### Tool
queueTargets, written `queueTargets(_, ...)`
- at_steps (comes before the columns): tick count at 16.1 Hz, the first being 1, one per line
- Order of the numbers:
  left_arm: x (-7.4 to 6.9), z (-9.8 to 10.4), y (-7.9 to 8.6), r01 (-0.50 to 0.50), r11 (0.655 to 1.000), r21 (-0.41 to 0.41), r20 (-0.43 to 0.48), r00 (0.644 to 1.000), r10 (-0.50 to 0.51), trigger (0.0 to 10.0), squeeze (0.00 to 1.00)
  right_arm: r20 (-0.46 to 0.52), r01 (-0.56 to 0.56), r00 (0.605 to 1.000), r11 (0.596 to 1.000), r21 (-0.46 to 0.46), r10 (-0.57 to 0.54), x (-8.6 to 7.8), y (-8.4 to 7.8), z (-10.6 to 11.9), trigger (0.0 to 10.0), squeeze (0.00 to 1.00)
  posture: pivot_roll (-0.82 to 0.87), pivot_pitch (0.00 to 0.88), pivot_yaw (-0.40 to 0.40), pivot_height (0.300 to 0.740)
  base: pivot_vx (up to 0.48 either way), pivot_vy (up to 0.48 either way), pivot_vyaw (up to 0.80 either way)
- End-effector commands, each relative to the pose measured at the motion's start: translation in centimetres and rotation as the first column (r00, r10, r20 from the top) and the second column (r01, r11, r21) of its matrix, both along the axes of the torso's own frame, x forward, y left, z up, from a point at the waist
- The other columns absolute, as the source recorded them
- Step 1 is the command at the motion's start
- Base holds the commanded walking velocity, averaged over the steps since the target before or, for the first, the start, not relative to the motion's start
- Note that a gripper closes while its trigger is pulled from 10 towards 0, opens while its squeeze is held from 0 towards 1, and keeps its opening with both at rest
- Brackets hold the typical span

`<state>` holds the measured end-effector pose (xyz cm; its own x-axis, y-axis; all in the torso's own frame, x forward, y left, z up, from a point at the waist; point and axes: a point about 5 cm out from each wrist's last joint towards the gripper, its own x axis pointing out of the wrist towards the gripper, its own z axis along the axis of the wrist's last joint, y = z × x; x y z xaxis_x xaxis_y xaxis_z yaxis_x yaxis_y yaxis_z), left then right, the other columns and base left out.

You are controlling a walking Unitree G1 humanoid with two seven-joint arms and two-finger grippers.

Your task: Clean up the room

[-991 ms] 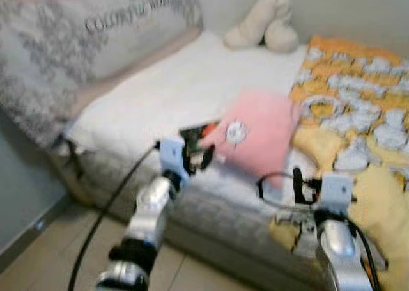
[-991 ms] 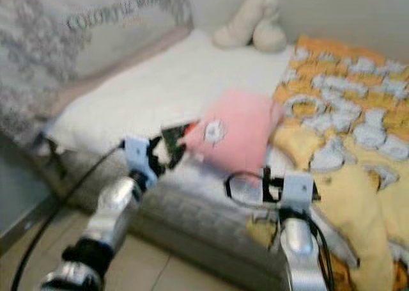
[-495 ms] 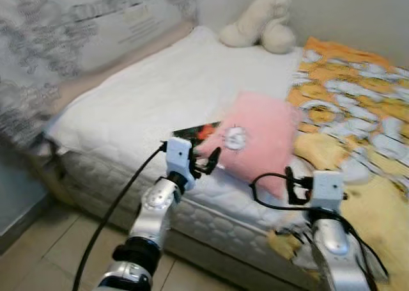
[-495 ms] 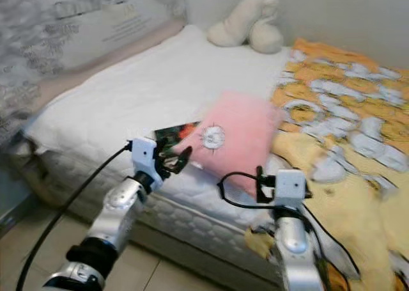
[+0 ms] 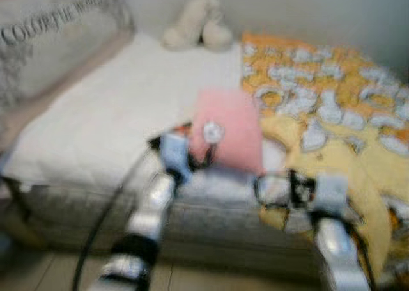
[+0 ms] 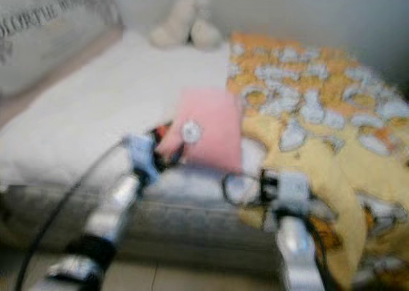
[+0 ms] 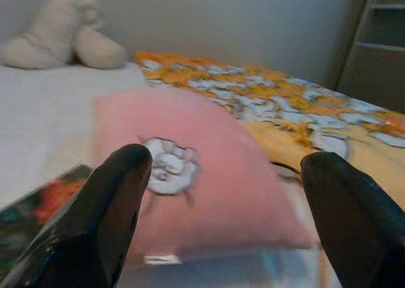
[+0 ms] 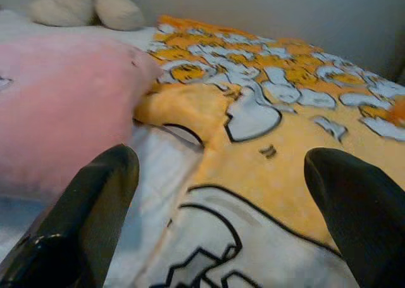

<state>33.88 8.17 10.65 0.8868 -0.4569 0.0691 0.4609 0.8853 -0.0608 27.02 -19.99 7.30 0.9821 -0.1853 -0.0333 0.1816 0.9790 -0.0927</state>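
Faintly, "COLORFUL" (blurred) across grey pillow [image 5: 45, 41]

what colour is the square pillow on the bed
Pink, with a small white patch on it; the pillow shows best in the left wrist view.

1 bed [image 5: 96, 125]. 1 pink pillow [image 5: 230, 131]. 1 big gray pillow w/ letters [image 5: 45, 41]. 1 soft toy [image 5: 195, 25]. 1 yellow & orange blanket [image 5: 332, 112]. 1 dark picture book [image 7: 38, 206] under the pink pillow. 2 robot arms, 2 claws: left claw [image 7: 215, 193], right claw [image 8: 221, 199].
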Motion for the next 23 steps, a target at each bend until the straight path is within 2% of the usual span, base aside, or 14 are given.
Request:
queueTargets(1,0.3,0.3,0.7,-0.033,0.999,0.003,0.011,0.999,0.033,10.0,0.0,0.017,-0.014,1.0,1.0,0.009,0.014,0.3,0.5,0.3,10.0,0.0,0.05,0.0,0.008,0.74,0.48,0.0,0.0)
queueTargets(3,0.4,0.2,0.6,-0.052,0.999,-0.015,-0.005,0.999,0.052,10.0,0.0,0.02,-0.017,1.0,1.0,0.007,0.016,0.5,0.6,0.4,10.0,0.0,0.06,0.0,0.008,0.74,0.48,0.0,0.0)
queueTargets(4,0.3,0.1,0.1,-0.058,0.997,-0.048,-0.025,0.998,0.057,10.0,0.0,0.024,-0.021,0.999,1.0,0.002,0.021,0.7,0.7,0.5,10.0,0.0,0.05,0.0,0.007,0.74,0.48,0.0,0.0)
queueTargets(6,0.0,-0.2,-0.4,-0.061,0.996,-0.057,-0.036,0.998,0.059,10.0,0.0,0.021,-0.022,1.0,1.0,-0.006,0.022,0.7,0.4,0.5,10.0,0.0,0.05,0.0,-0.003,0.74,0.48,0.0,0.0)
queueTargets(8,-0.2,-0.4,-0.7,-0.058,0.997,-0.052,-0.036,0.998,0.056,10.0,0.0,0.015,-0.023,1.0,1.0,-0.013,0.024,0.7,0.2,0.5,10.0,0.0,0.05,0.0,-0.005,0.74,0.48,0.0,0.0)
queueTargets(12,0.1,-0.3,-0.5,-0.094,0.995,0.024,-0.014,0.995,0.094,10.0,0.0,-0.007,-0.003,1.0,0.999,-0.035,0.003,0.6,-0.1,0.3,10.0,0.0,0.05,0.0,-0.005,0.74,0.434,0.0,0.0)
queueTargets(14,0.3,-0.1,-0.3,-0.115,0.993,0.029,-0.012,0.993,0.115,10.0,0.0,-0.01,-0.019,1.0,0.999,-0.031,0.018,0.9,0.1,0.3,10.0,0.0,0.05,0.0,-0.002,0.74,0.403,0.0,0.0)
queueTargets(17,0.9,0.3,0.6,-0.169,0.985,0.038,-0.006,0.986,0.169,10.0,0.0,-0.01,-0.052,0.999,0.997,-0.048,0.052,2.5,-0.3,1.3,10.0,0.0,0.05,0.0,0.002,0.74,0.48,0.0,0.0)
queueTargets(18,1.4,0.5,1.2,-0.2,0.978,0.051,-0.013,0.98,0.201,10.0,0.0,-0.022,-0.04,0.999,0.999,0.008,0.04,3.1,-0.8,1.6,10.0,0.0,0.05,0.0,-0.002,0.74,0.48,0.0,0.0)
queueTargets(19,2.0,0.9,1.6,-0.233,0.971,0.056,-0.023,0.972,0.235,10.0,0.0,-0.027,-0.024,0.999,0.996,0.09,0.026,3.7,-1.4,1.7,10.0,1.0,0.06,0.0,-0.001,0.74,0.401,0.0,0.0)
queueTargets(20,2.4,1.4,1.7,-0.225,0.972,0.063,-0.014,0.974,0.226,10.0,1.0,-0.032,-0.001,0.999,0.986,0.165,0.007,4.1,-2.1,1.8,10.0,1.0,0.06,0.0,-0.004,0.74,0.0,0.0,0.0)
queueTargets(21,2.5,1.6,1.6,-0.216,0.974,0.07,-0.007,0.976,0.217,10.0,1.0,-0.036,0.009,0.999,0.982,0.188,-0.002,4.2,-2.3,1.7,10.0,1.0,0.06,0.0,-0.005,0.74,0.0,0.0,0.0)
queueTargets(22,3.0,1.9,1.3,-0.166,0.982,0.095,-0.046,0.984,0.171,10.0,1.0,-0.104,0.062,0.994,0.952,0.299,-0.032,4.4,-3.2,0.9,10.0,1.0,0.07,0.0,-0.012,0.74,0.0,0.0,0.0)
queueTargets(23,3.3,1.9,1.3,-0.146,0.985,0.097,-0.081,0.985,0.154,10.0,1.0,-0.123,0.08,0.992,0.937,0.34,-0.04,4.5,-3.5,0.5,10.0,1.0,0.08,0.0,-0.014,0.74,0.0,0.0,0.0)
